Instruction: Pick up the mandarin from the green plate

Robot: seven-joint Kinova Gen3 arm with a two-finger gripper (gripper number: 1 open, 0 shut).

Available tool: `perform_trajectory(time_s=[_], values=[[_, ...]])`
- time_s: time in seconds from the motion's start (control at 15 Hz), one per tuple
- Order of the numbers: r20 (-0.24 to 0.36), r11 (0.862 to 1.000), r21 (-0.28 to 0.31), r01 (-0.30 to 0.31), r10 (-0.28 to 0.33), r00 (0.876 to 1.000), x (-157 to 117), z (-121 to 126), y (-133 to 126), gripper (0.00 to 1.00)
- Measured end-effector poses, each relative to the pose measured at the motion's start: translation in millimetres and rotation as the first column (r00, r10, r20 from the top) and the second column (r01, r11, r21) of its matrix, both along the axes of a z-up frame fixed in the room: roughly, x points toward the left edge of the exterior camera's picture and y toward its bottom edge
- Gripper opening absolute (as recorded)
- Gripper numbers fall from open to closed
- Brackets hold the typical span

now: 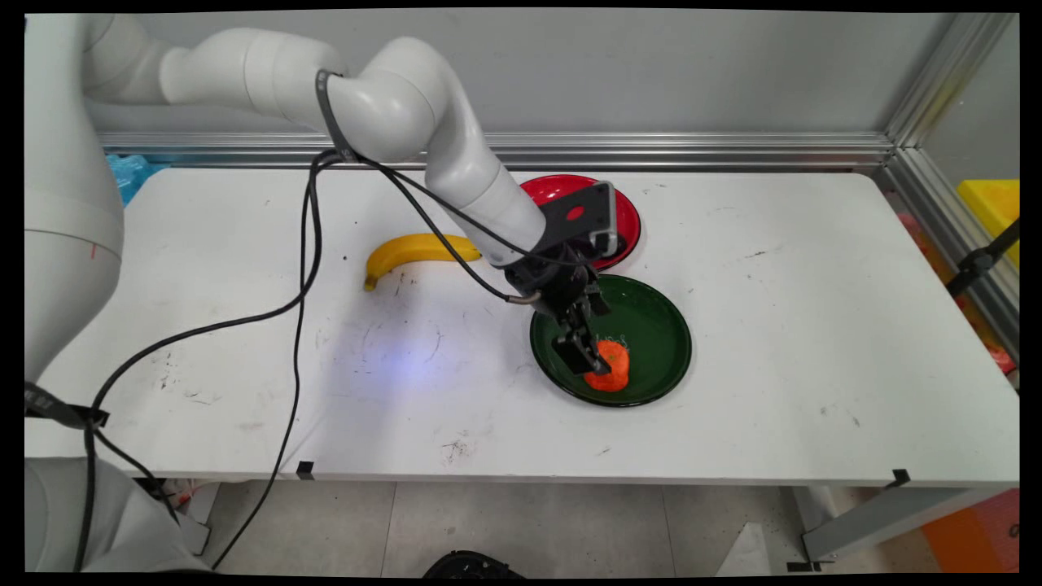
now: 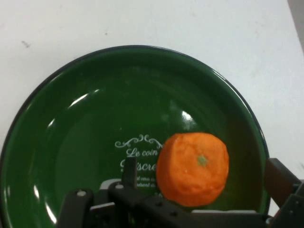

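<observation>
An orange [image 1: 612, 369] [image 2: 192, 168] with a small green stem mark lies in a dark green plate [image 1: 651, 325] [image 2: 85, 137], near the plate's front rim. My gripper [image 1: 588, 356] [image 2: 203, 167] is down over the plate, open, with one finger on each side of the orange. In the hand view the left finger [image 2: 128, 167] stands just off the orange's side. The right finger [image 2: 279, 179] is farther off, with a gap between it and the fruit. White lettering on the plate's floor is partly covered by the orange.
A red plate [image 1: 627, 213] sits just behind the green one, partly hidden by the wrist. A yellow banana [image 1: 411, 250] lies on the white table [image 1: 814, 342] to the left. Black cables [image 1: 301, 268] hang from the arm across the table's left part.
</observation>
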State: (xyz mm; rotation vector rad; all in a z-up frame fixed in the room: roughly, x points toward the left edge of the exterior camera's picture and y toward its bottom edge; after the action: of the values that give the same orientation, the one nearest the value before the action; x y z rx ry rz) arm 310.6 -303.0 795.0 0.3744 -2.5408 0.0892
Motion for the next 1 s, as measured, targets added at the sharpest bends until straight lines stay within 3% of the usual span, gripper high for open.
perform_trajectory(time_s=[1.0], values=[[-0.006,0.999,-0.023,0.024,-0.024,1.000,-0.4,-28.2,7.5,1.00]])
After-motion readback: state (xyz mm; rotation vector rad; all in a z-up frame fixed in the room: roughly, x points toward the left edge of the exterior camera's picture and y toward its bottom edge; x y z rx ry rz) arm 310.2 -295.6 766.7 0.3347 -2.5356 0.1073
